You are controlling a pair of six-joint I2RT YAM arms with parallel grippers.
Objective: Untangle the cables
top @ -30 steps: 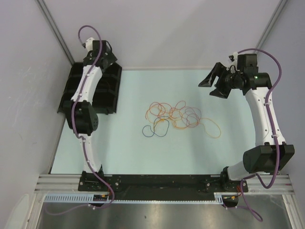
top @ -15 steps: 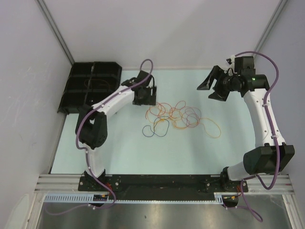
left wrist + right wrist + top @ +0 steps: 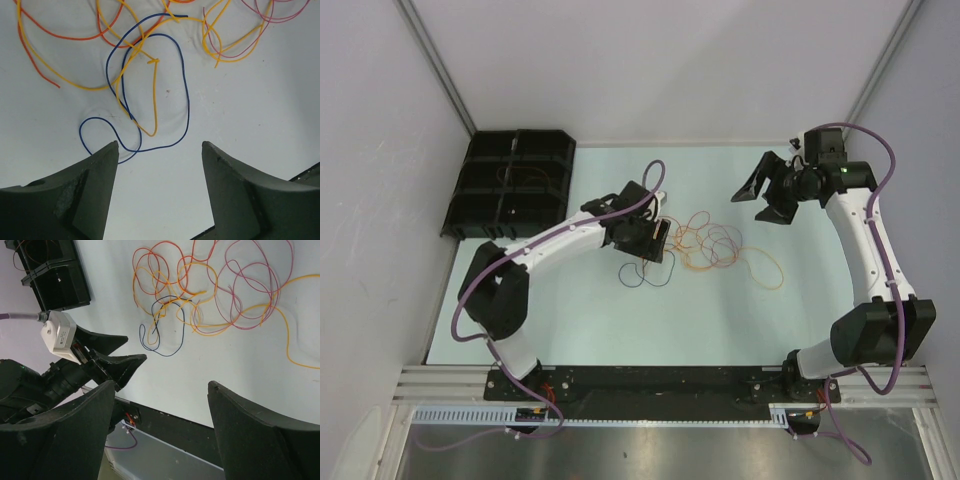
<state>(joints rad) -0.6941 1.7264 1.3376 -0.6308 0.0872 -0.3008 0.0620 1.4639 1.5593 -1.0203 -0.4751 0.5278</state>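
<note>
The left arm's fingers (image 3: 658, 240) stood open, with a clear gap between the two tips and nothing held between them. They were positioned low over the pale mint-green tabletop (image 3: 570, 320), at the near-left edge of the tangle of thin, flexible looping cables (image 3: 712, 245), which lay directly ahead of them. Nearest to them was a thin dark blue cable (image 3: 187, 97), formed into loops. Its nearest bend passed just beside the tip of one finger, and contact with that tip could not be determined. A thin yellow cable (image 3: 155, 100) crossed the dark blue cable slightly further ahead, in line with the gap. Orange-red cables (image 3: 75, 39) and pinkish-purple cables (image 3: 270, 20) lay beyond, further from the fingertips. The right arm's fingers (image 3: 760, 190) also stood open and held nothing. They were held high over the far-right part of the tabletop, well apart from the tangle, with the tips directed toward it. A long yellow-orange strand (image 3: 286, 337) trailed out on the side away from the left arm's fingers. A black plastic compartment tray (image 3: 515, 185) sat at the far-left corner, well apart from both sets of fingers.
</note>
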